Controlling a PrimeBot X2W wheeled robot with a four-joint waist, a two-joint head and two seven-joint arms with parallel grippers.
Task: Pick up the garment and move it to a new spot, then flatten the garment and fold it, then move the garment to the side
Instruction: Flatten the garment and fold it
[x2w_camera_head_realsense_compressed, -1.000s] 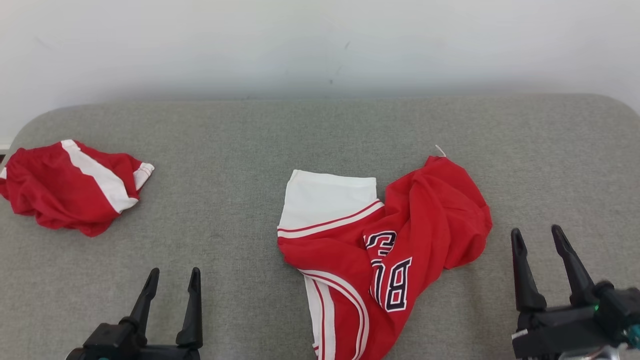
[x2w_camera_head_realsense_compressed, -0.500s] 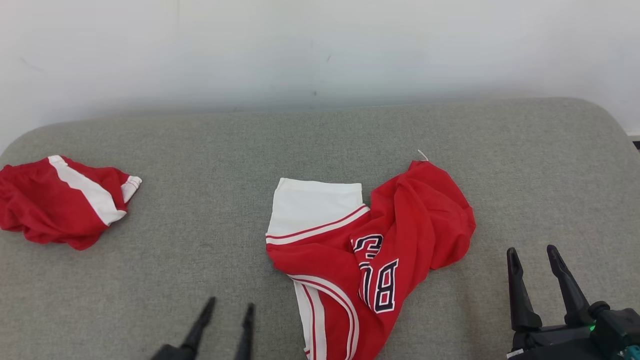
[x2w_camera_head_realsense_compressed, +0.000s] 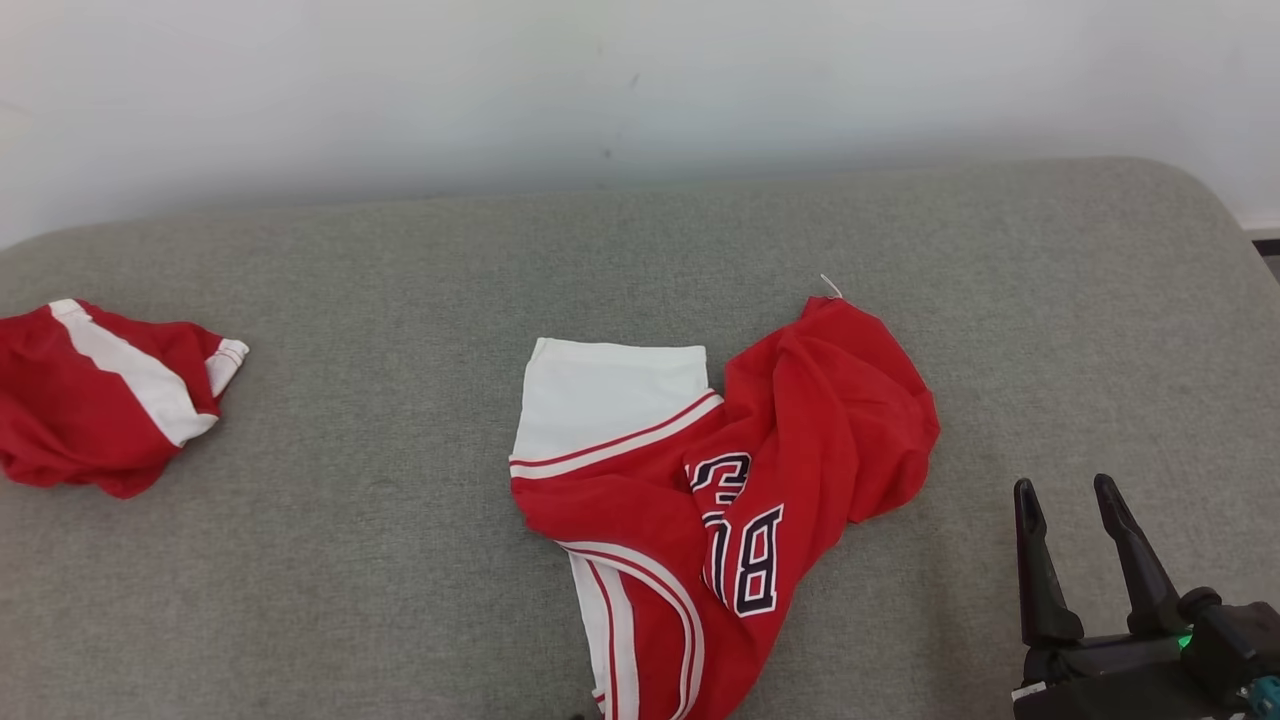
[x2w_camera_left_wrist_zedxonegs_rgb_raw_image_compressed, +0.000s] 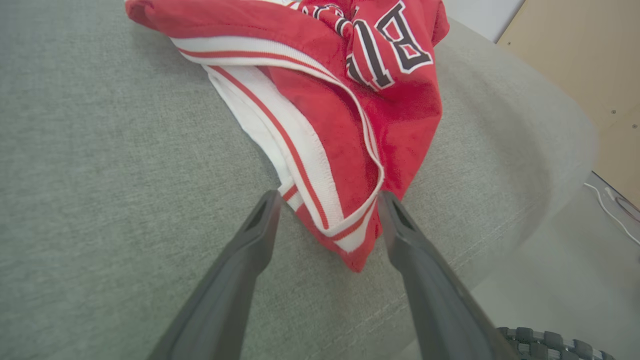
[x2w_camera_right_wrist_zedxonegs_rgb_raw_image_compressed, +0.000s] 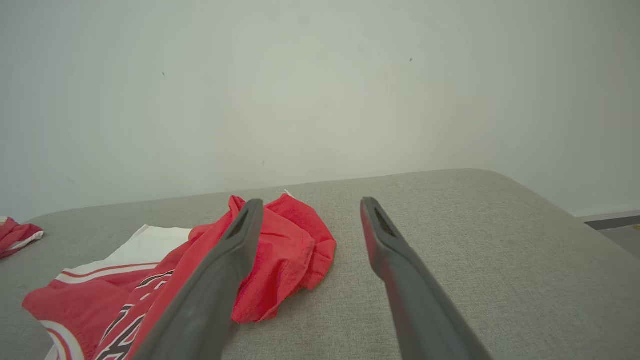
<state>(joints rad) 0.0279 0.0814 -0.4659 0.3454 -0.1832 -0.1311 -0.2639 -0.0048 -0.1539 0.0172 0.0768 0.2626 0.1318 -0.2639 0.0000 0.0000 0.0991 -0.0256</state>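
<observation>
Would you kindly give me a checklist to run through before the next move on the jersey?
1. Left fingers open: ok.
2. Jersey's striped corner lies between left fingers: ok.
3. Right fingers open, apart from jersey: ok.
4. Jersey flat: not ok, bunched.
5. Other garment apart from jersey, at cushion's left: ok.
6. Left fingers down on cushion: cannot tell.

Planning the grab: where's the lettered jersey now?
In the head view the jersey lies just right of centre on the grey cushion, left of the right gripper; in the left wrist view its near corner shows between the open left gripper's fingers.
</observation>
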